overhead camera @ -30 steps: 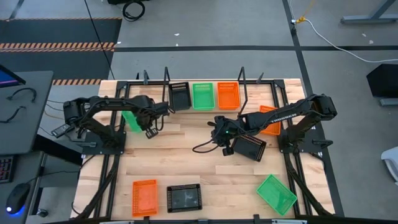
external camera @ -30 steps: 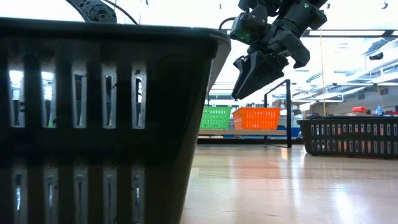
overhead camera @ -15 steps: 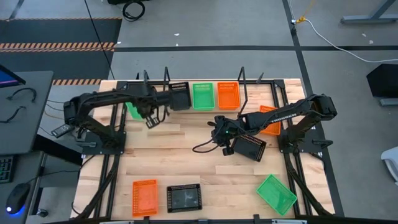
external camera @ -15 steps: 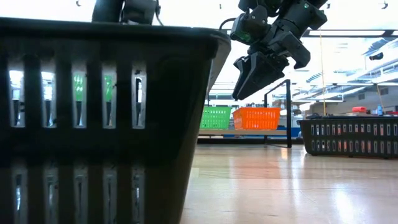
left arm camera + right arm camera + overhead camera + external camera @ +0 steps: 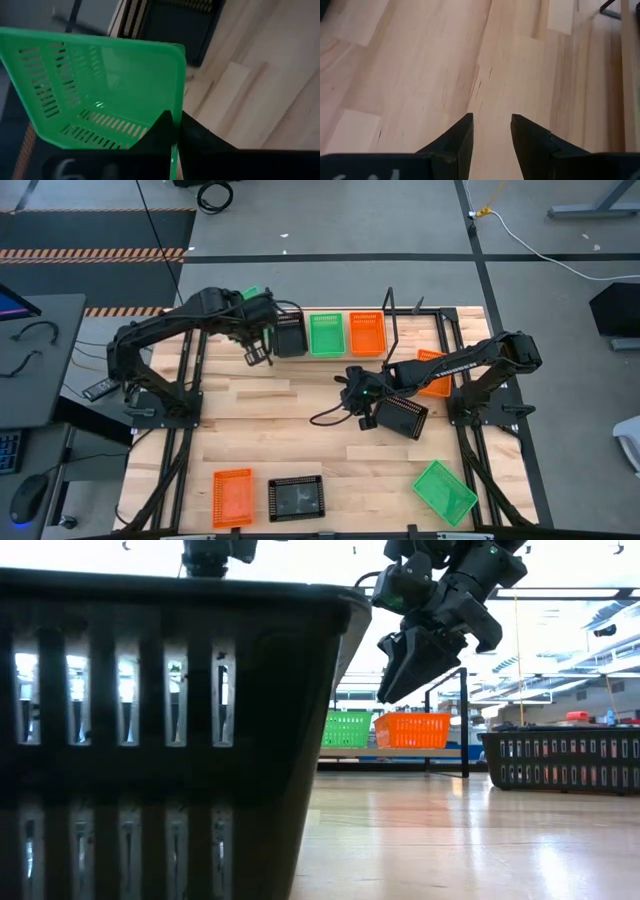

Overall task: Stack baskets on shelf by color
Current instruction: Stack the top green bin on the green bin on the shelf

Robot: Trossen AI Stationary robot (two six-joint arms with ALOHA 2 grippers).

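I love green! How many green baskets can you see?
3: one on the shelf, one held by the left gripper, one at the table's near right corner.

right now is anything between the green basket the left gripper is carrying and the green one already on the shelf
Yes. The left gripper holds a green basket at the shelf's left end; the black basket sits between it and the shelved green basket, so it must pass over that.

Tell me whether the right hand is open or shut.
Open. The right hand hangs over bare tabletop with a clear gap between its fingers, holding nothing.
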